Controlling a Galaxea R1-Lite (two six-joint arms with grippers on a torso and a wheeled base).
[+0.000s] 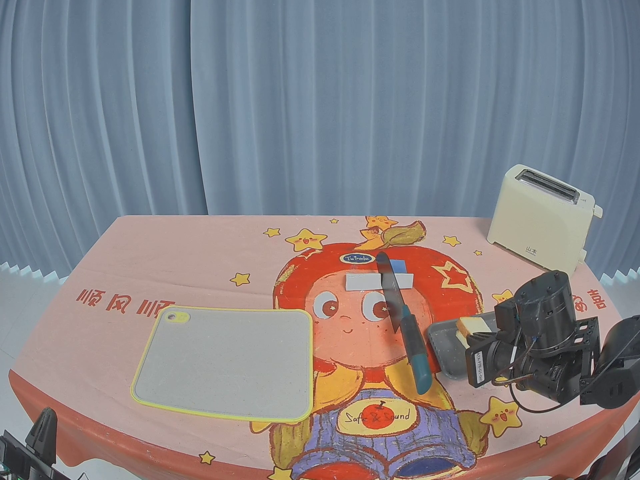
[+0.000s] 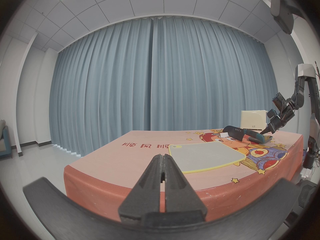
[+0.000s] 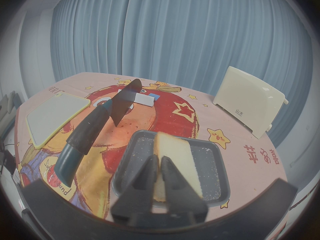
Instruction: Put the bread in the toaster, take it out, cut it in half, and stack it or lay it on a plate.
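Item one, far left: my left gripper (image 2: pixel 163 160), held off the table's near-left corner, fingers pressed together with nothing between them. Item two: the tablecloth (image 1: pixel 167 261), pink with a cartoon figure and stars, covering the whole table. Item three: a cutting board (image 1: pixel 227 361), grey with a yellow-green rim, lying flat on the near-left part of the cloth with its hanging hole at the far-left corner. Item four: a small white block (image 1: pixel 363 281), lying near the table's middle, beyond the board. Item five: a knife (image 1: pixel 403 321), dark blade and teal-and-black handle, its blade propped across the white block and its handle pointing towards the near edge (it lies between the board and the tray, touching neither). Item six: a dark grey tray (image 1: pixel 443 345), just right of the knife handle, crumbs scattered on its floor. Item seven: the bread (image 3: pixel 176 157), one pale slice standing on edge over the tray; I cannot tell whether its lower edge rests on the tray floor. Item eight: my right gripper (image 3: pixel 159 162), at the tray's near side, fingers clamped on the near edge of the slice. Item nine, far right: the toaster (image 1: pixel 540 218), cream-coloured, upright at the table's far-right corner, well apart from the tray. Behind everything hangs a blue-grey curtain (image 1: pixel 320 88).
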